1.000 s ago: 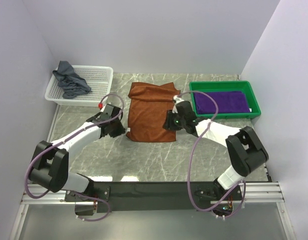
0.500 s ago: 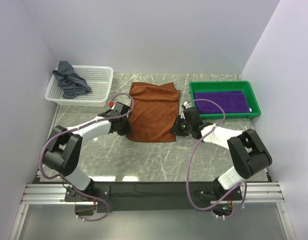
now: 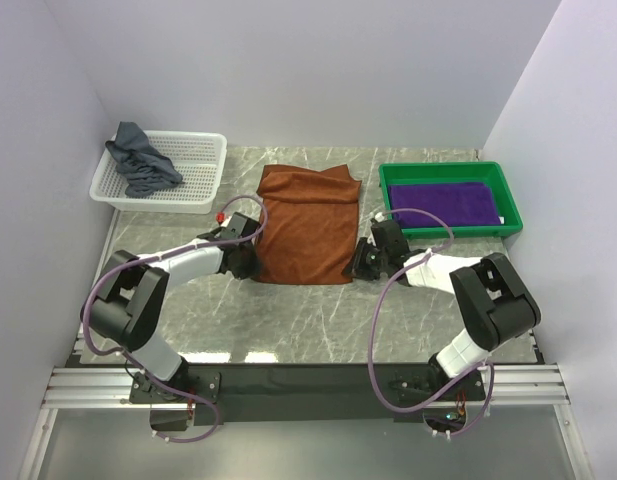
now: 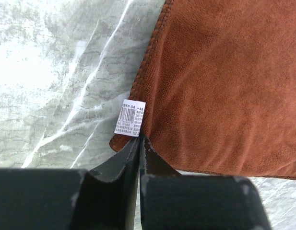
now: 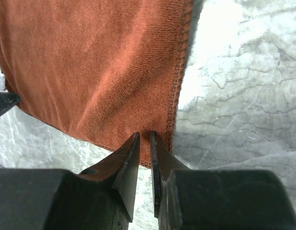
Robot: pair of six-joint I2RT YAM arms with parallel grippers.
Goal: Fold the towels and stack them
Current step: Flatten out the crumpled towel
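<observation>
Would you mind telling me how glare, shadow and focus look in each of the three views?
Top external: even light, sharp, pale glare on the table near its front edge. Left wrist: marble blown out upper left, rust-brown towel crisp, fingers dark. Right wrist: glare upper right, weave sharp, fingers underexposed.

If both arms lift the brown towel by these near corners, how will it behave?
Brown towel will probably hang limp and sag between the left gripper and right gripper: it lies flat with a rumpled far edge. Thin cloth, so probably light; such small corner pinches might slip.
</observation>
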